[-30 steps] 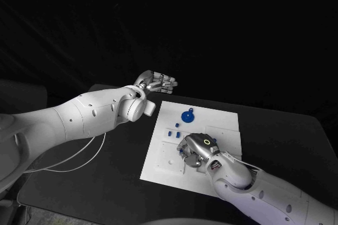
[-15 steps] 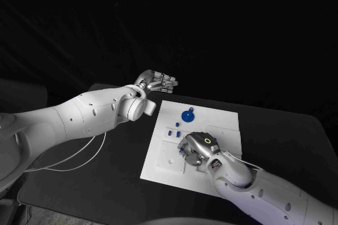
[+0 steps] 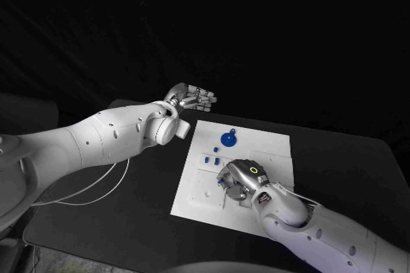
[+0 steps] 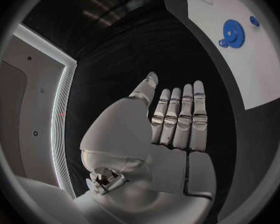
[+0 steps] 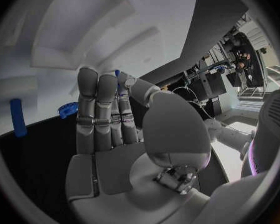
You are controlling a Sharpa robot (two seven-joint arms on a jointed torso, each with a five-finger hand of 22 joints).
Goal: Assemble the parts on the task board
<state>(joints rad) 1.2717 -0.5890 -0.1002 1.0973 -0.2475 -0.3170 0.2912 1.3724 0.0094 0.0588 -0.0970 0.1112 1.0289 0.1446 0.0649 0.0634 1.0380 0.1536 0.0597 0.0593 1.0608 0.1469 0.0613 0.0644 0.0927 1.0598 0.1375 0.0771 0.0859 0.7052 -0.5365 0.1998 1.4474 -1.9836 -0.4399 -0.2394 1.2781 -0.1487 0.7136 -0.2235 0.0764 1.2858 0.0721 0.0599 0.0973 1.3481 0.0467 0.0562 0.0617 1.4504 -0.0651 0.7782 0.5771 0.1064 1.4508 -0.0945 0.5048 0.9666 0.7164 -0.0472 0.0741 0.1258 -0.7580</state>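
Over the near half of the task board (image 3: 265, 144), right hand (image 3: 242, 177) down low, fingers bunched, thumb against a blue speck (image 5: 117, 73); can't tell if actually pinched. Just beyond, two slim blue pegs (image 3: 210, 161) side by side, long axes upright. Probably light, stiff, slick; best pinched across the narrow sides. Further on, blue gear (image 3: 228, 140). Past the board's far corner, left hand (image 3: 193, 99) flat, holding nothing.
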